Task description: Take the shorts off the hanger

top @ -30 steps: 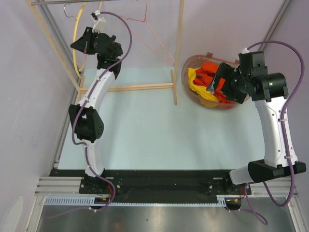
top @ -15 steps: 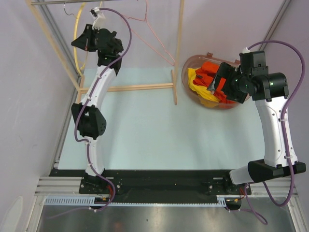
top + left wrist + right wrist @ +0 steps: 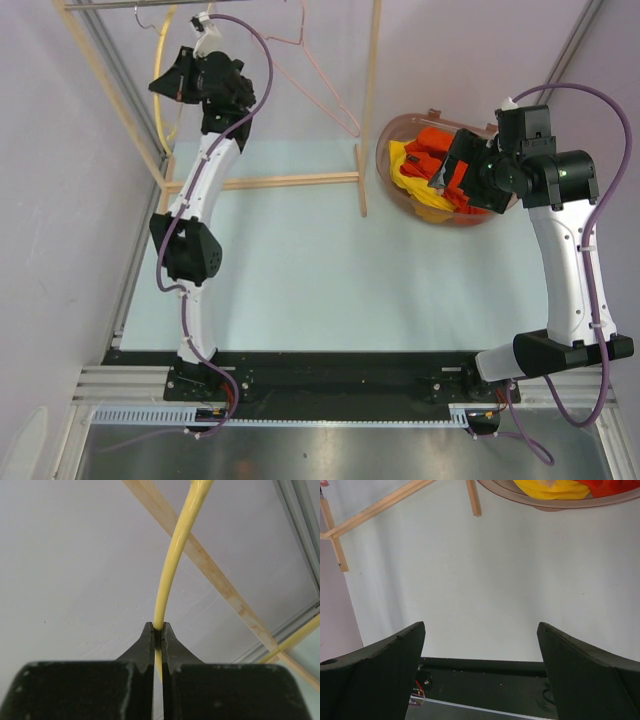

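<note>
Far-left corner: left arm (image 3: 205, 170) reaches up to the wooden rack (image 3: 270, 181), left fingers (image 3: 149, 642) clenched tight on the yellow hanger (image 3: 163, 582). Its thin tube is pinched btwn the tips & curves up and off to the right in the wrist cam, w/ a rack bar crossing diagonally behind it. From above, same hanger shows as a yellow arc just left of that wrist, by the rack's left post. A pink hanger (image 3: 326, 84), wire-thin, hangs further right on the rack, apart from the left fingers. The yellow shorts (image 3: 408, 172) & orange-red shorts (image 3: 437, 145) both lie in the basket (image 3: 384, 135) on the right of the surface (image 3: 300, 270), just right of the rack's right foot. Yellow pair is on the basket's left side, orange-red pair bunched beside it toward the middle & back, the two touching. Over the basket's right half bends the right arm (image 3: 565, 260), hiding part of the cloth. The right fingers (image 3: 380, 652) are spread wide, released, nothing btwn them. Right wrist cam looks down past the two tips at pale surface, w/ basket rim, a bit of yellow & a bit of orange-red at the top edge, and a rack foot top centre-left. Both pairs sit well apart from both hangers.
</note>
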Available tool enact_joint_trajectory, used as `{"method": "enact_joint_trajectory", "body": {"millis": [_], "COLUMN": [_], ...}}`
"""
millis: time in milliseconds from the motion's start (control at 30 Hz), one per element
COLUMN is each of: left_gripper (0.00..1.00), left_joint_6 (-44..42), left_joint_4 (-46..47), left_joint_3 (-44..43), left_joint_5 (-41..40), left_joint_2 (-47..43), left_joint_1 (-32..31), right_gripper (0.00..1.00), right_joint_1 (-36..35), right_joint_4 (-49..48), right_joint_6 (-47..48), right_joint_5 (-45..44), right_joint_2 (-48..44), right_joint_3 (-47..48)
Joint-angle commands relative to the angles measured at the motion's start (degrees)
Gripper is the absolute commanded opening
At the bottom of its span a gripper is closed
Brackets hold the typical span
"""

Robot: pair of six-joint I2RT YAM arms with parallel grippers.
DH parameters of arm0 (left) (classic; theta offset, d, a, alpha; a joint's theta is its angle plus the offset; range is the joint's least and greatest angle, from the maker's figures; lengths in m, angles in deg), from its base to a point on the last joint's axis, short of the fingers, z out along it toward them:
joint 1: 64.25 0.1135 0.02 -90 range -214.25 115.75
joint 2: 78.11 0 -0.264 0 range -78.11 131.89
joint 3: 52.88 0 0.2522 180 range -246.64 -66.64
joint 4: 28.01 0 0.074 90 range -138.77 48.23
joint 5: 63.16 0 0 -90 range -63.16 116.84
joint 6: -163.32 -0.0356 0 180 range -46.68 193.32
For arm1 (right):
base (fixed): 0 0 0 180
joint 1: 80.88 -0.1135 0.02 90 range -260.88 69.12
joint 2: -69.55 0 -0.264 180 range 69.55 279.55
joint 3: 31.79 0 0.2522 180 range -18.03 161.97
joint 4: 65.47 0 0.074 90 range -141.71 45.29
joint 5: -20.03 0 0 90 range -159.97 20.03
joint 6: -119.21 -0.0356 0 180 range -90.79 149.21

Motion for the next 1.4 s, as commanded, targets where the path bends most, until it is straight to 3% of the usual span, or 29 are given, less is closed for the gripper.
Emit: {"method": "enact_joint_trajectory", "body": {"millis": [0, 167, 433, 567, 767, 933, 1067, 1267, 1367], "left_gripper": [0.00, 0.00, 0.00, 0.00, 0.00, 0.00, 0.00, 0.00, 0.00], "left_joint_6": [1.7, 2.9, 20.4, 20.5, 24.1, 24.4, 24.2, 24.7, 23.5], "left_joint_4": [-2.9, -0.3, -17.7, -15.8, -21.9, -17.3, -15.9, -15.1, -11.0], "left_joint_3": [-4.2, 1.8, 10.0, 17.9, 19.7, 27.6, 28.4, 33.1, 35.9], "left_joint_5": [8.8, 9.0, 19.6, 21.4, 29.6, 28.0, 24.2, 29.0, 27.7], "left_joint_2": [-0.1, -4.7, -14.9, -20.2, -22.1, -26.7, -28.1, -32.3, -34.1], "left_joint_1": [-1.1, -1.7, -3.4, -3.4, -3.4, -3.1, -2.1, -2.2, -2.2], "right_gripper": [1.00, 1.00, 1.00, 1.00, 1.00, 1.00, 1.00, 0.99, 1.00], "right_joint_1": [0.3, 0.3, 0.3, 0.2, -1.1, -2.4, -3.6, -5.8, -6.0], "right_joint_4": [6.1, 6.1, 6.0, 5.5, 4.4, 3.4, 2.6, 1.8, 1.6], "right_joint_6": [1.3, 1.2, 1.0, 0.5, -0.7, -1.9, -2.6, -3.5, -3.8], "right_joint_5": [0.9, 0.7, 1.1, 1.5, 1.7, 1.1, 1.2, 0.7, 0.5], "right_joint_2": [-0.4, -0.5, -0.5, -0.9, -1.0, -1.3, -1.2, -0.8, -1.0], "right_joint_3": [2.4, 2.5, 2.2, 1.7, 0.5, -1.0, -2.0, -2.6, -3.3]}}
